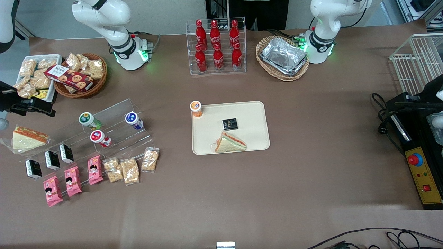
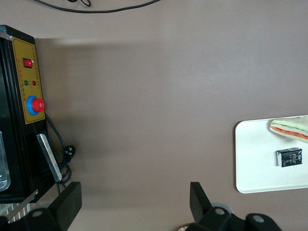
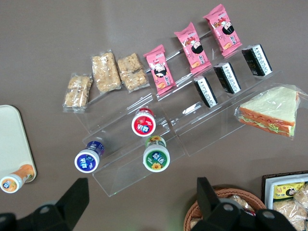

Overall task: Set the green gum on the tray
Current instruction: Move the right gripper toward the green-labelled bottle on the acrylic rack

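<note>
Green gum, one of three bottles on the clear stand, sits apart from the tray; the gripper hovers above, fingers spread.

The front view looked down over the whole table; both wrist views faced straight down, apparently high, sharing the flat cream-beige plastic tray.
</note>
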